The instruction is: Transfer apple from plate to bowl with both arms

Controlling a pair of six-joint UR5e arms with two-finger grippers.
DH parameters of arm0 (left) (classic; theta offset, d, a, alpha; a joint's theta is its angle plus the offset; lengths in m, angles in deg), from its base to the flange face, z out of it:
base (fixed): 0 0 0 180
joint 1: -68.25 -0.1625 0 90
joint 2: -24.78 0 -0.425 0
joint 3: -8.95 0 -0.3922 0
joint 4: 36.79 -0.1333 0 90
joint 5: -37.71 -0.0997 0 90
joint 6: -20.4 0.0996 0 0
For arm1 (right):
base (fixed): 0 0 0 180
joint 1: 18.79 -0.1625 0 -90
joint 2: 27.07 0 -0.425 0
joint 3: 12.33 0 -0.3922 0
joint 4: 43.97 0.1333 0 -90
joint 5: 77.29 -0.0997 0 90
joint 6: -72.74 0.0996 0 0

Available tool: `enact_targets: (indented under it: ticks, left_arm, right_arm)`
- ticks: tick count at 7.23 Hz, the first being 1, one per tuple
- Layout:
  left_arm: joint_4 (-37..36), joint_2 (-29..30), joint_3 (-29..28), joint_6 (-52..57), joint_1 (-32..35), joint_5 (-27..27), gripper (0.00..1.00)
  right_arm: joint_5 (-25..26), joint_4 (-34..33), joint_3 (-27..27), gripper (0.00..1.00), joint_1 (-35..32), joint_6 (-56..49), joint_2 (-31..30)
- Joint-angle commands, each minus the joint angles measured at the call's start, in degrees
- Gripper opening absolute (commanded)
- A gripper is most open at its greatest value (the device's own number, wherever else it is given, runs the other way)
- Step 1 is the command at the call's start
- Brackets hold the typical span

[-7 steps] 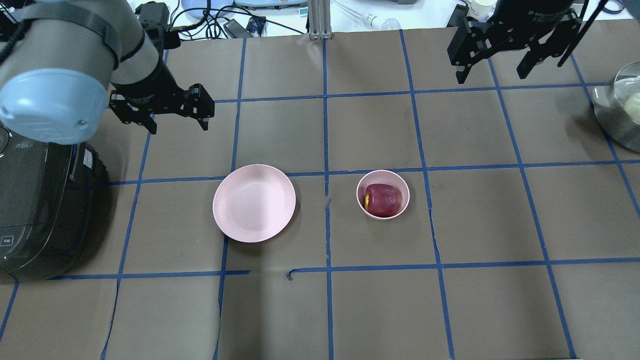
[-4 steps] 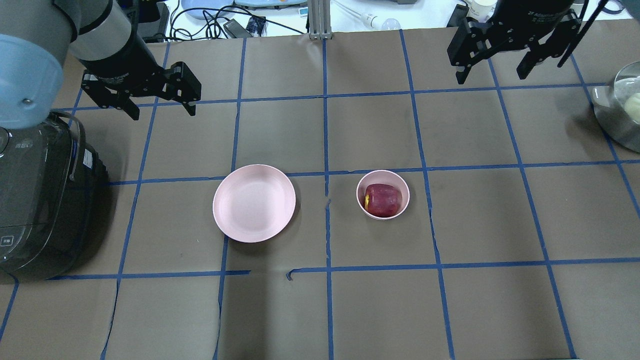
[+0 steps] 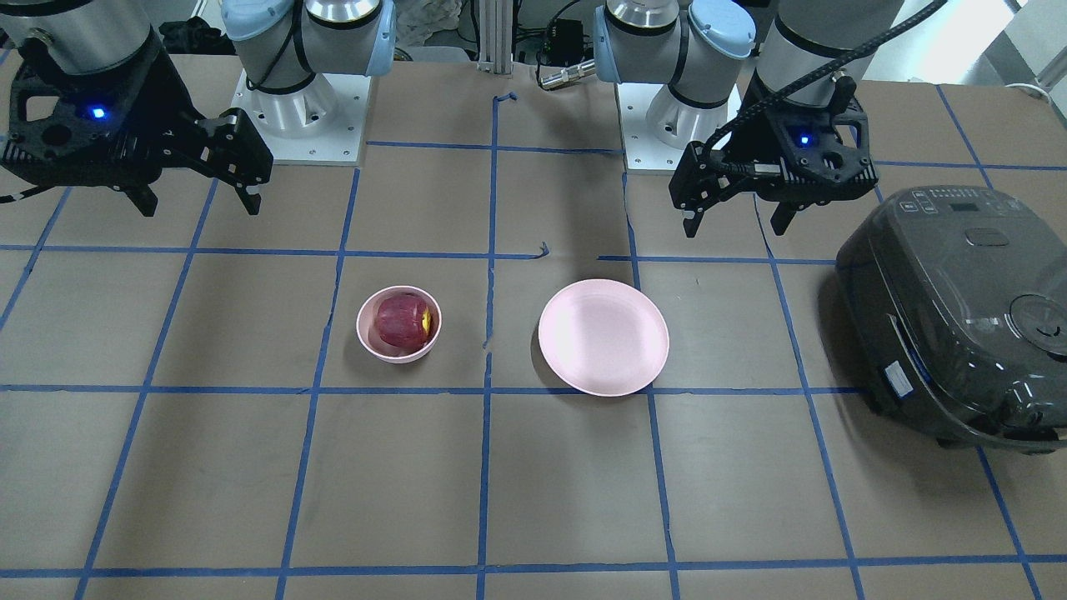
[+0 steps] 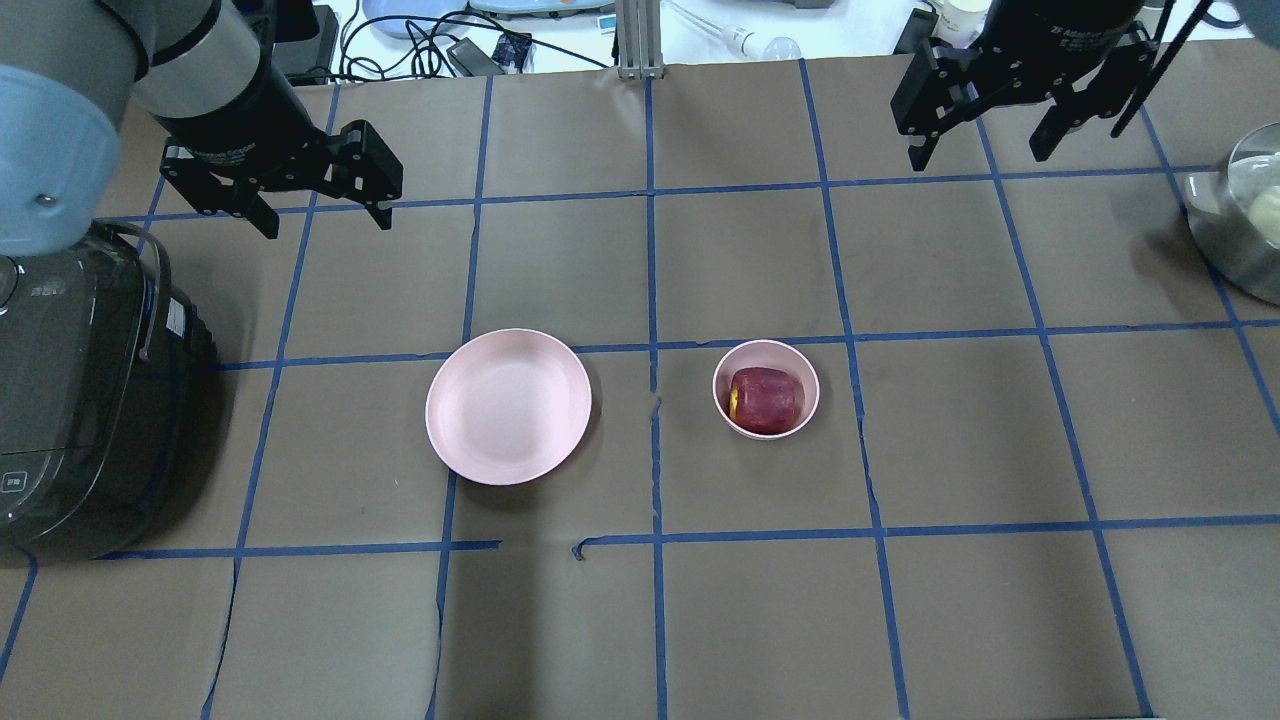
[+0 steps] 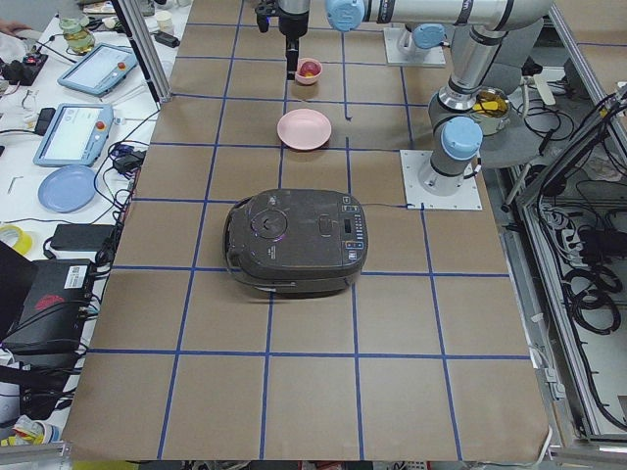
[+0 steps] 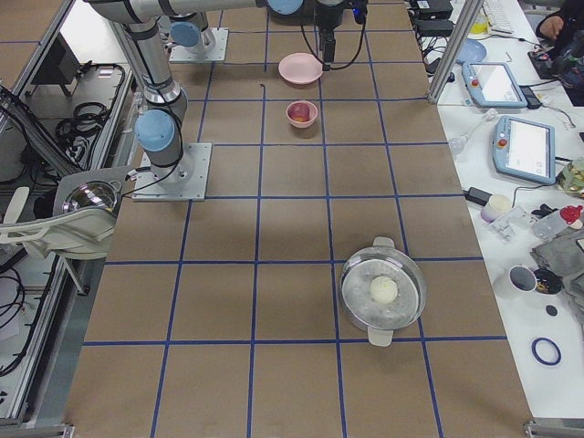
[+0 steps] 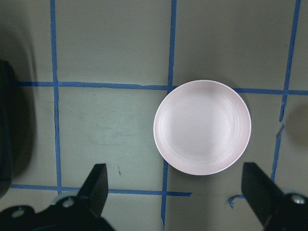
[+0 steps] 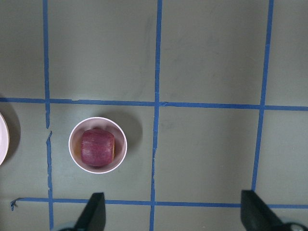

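The dark red apple (image 4: 765,398) sits inside the small pink bowl (image 4: 722,405), right of the table's middle; both also show in the front view, apple (image 3: 402,318) in bowl (image 3: 367,340), and in the right wrist view, apple (image 8: 97,147) in bowl (image 8: 73,153). The flat pink plate (image 4: 508,406) lies empty left of the bowl; it also shows in the left wrist view (image 7: 202,127). My left gripper (image 4: 322,215) hangs open and empty high over the far left. My right gripper (image 4: 980,152) hangs open and empty high over the far right.
A black rice cooker (image 4: 70,400) stands at the left edge. A steel pot (image 4: 1235,225) with a pale round item stands at the right edge. Cables and devices lie beyond the far edge. Blue tape lines grid the brown table.
My left arm has swung up and toward the far left, away from the plate, then slowed. My right gripper has not moved. Apple, bowl and plate have not moved.
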Motion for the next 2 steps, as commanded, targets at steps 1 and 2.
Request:
enact_targets:
  ticks: [1,2]
  left_arm:
    - [0.0,-0.2,-0.2,0.0,0.0,0.0,1.00]
    - [0.0,-0.7,-0.1,0.0,0.0,-0.2,1.00]
  right_arm:
    - [0.1,0.0,0.0,1.00,0.0,-0.1,0.0]
    - [0.2,0.0,0.0,1.00,0.0,-0.1,-0.1]
